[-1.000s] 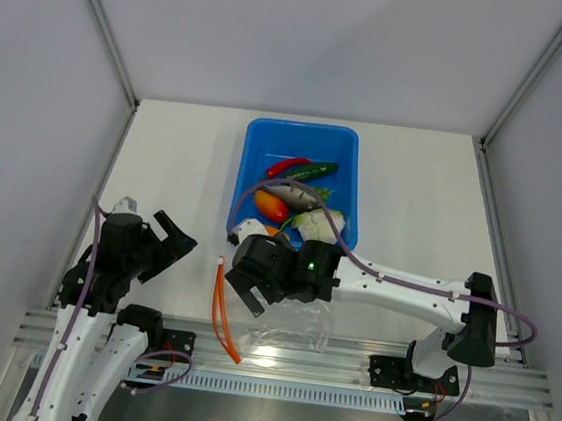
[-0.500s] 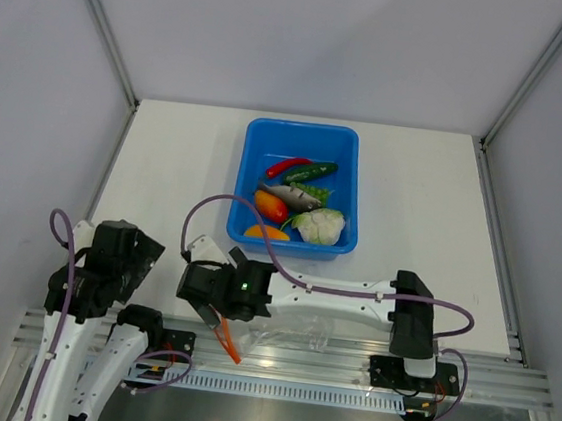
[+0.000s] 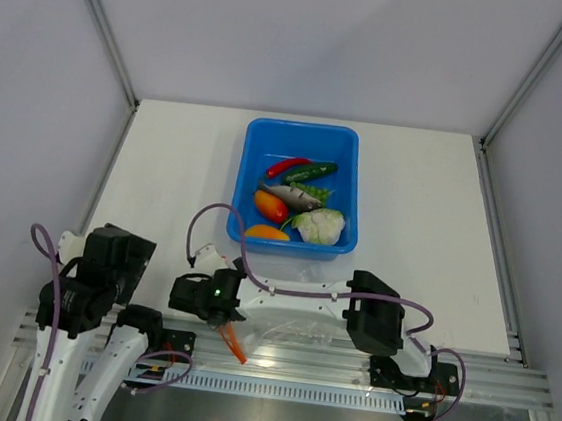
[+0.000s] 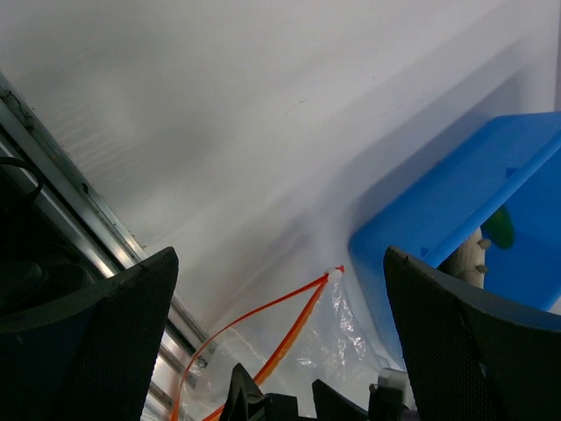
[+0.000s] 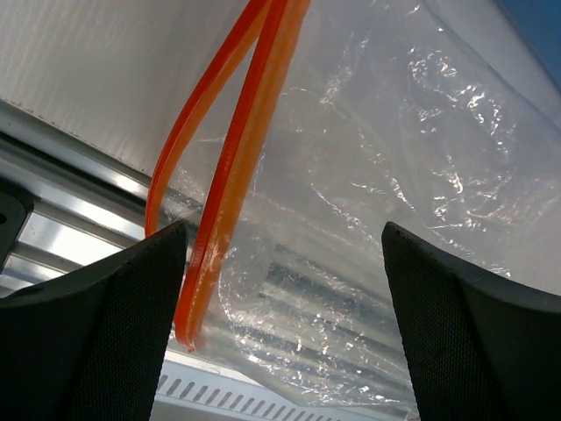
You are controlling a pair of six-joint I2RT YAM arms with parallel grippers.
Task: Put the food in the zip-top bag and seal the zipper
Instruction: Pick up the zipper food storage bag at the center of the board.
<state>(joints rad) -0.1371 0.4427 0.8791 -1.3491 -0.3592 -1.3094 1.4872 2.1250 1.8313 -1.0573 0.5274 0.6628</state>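
Right gripper [image 5: 282, 228] is over the zipper [image 5: 235, 158] at the left end of the bag [image 5: 394, 175], by the near rail [image 3: 504, 380]. My jaws are wide apart with the strip between them, not closed on it. Left gripper [image 4: 280, 254] is also wide apart, holding nothing, off left of the bag. Food [image 3: 292, 204] sits in the blue bin [image 3: 258, 138], and the bag lies between bin and rail.

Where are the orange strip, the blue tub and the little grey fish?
zipper [image 5: 241, 149], right wrist view, middle of the orange strip.
blue bin [image 3: 251, 157], top view, its left wall.
grey fish [image 3: 291, 195], top view, its body.
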